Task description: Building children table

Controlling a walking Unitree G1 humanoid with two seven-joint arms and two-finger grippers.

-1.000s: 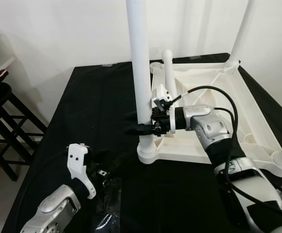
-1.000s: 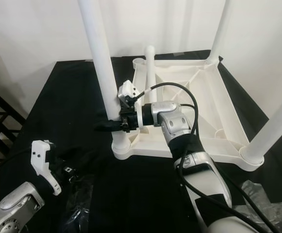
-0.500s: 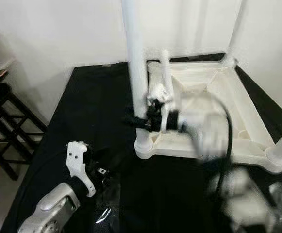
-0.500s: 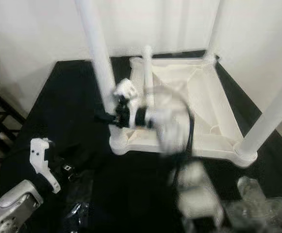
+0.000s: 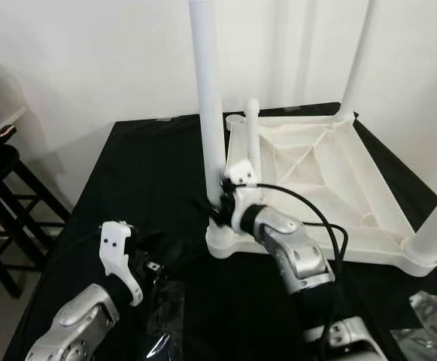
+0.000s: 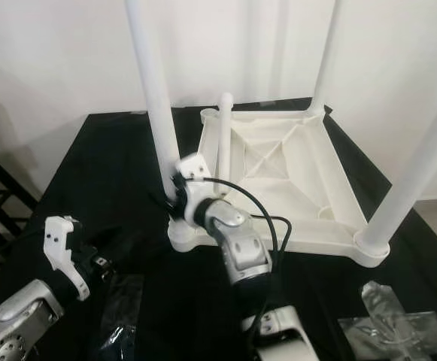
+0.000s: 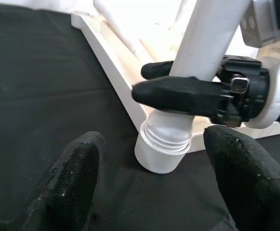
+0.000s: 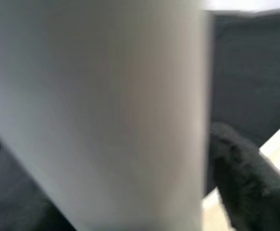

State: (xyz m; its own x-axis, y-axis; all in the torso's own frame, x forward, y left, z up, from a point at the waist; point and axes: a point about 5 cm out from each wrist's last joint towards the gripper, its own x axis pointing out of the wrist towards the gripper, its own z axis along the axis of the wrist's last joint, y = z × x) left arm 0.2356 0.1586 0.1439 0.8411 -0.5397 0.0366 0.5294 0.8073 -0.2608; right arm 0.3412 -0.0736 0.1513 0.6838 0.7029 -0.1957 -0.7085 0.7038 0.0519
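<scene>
Gripping the near white table leg (image 5: 207, 113) just above its threaded base, my right gripper (image 7: 171, 89) has its black fingers (image 7: 178, 94) closed around it. That leg stands upright in the corner socket of the upturned white tabletop (image 5: 331, 173), which lies on the black surface (image 5: 143, 173). My left gripper (image 7: 154, 185) hovers nearby, fingers spread open.

The white table leg (image 8: 96, 110) is blurred, its ends cut off.
</scene>
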